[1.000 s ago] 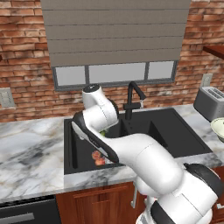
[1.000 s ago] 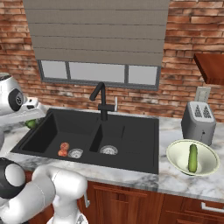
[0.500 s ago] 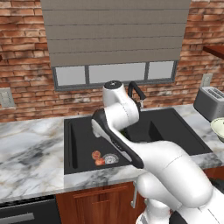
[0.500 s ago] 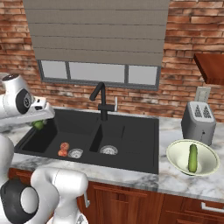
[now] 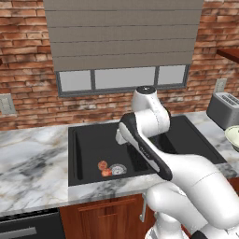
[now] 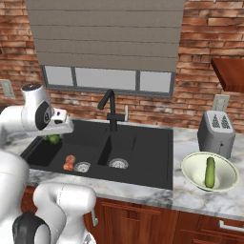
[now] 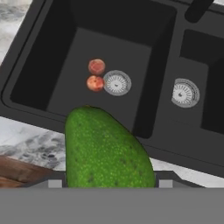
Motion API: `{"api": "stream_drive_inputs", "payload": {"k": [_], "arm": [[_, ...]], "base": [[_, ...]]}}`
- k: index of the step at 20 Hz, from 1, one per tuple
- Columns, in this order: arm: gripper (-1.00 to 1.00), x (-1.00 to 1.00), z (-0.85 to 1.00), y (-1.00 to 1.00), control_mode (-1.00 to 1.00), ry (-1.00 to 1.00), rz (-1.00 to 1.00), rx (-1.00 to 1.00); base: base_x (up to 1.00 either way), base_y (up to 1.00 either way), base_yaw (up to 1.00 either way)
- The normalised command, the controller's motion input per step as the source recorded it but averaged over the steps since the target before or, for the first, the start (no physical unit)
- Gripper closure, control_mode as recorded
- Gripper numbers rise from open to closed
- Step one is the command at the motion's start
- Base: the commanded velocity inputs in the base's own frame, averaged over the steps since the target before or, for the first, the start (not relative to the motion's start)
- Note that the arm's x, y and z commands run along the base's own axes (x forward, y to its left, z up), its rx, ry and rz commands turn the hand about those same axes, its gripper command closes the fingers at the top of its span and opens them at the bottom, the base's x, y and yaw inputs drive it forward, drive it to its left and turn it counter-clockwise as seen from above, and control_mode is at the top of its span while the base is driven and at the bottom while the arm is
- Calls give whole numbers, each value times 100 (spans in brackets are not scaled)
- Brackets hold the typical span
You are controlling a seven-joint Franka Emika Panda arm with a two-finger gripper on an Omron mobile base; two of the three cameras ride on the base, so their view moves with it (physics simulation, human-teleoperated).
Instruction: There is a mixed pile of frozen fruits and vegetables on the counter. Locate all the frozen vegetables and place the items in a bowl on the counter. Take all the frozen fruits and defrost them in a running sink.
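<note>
I saw two peaches [image 7: 96, 75] beside the drain in the sink's [image 6: 143, 162] left basin, and a cucumber [image 6: 209, 171] in the bowl [image 6: 190, 172] near the counter's [image 6: 200, 200] front edge. My gripper [image 7: 105, 183] was clamped on a green avocado [image 7: 105, 151] above the sink; I read no writing.

Glossy white rounded arm [image 5: 186, 172] w/ dark joint bands, poss. black cap on top.

This is a home kitchen — a black double sink [image 6: 100, 152] with a curved faucet [image 6: 110, 109] sits in a marble tabletop [image 6: 209, 200] over wooden cabinets [image 6: 143, 224]. A brick wall [image 6: 200, 57], a window with a blind [image 6: 105, 38] and a toaster [image 6: 216, 133] confirm it.
</note>
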Motion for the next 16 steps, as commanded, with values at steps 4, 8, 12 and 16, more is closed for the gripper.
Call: {"api": "stream_drive_inputs", "payload": {"k": [4, 8, 12, 16], "arm": [[100, 0, 0, -55, -100, 0, 0, 1], [100, -1, 0, -57, -100, 0, 0, 1], [100, -1, 0, -50, -100, 0, -1, 1], [100, 0, 0, -48, -100, 0, -1, 1]], "base": [[0, 0, 0], [0, 0, 0], [0, 0, 0], [0, 0, 0]]}}
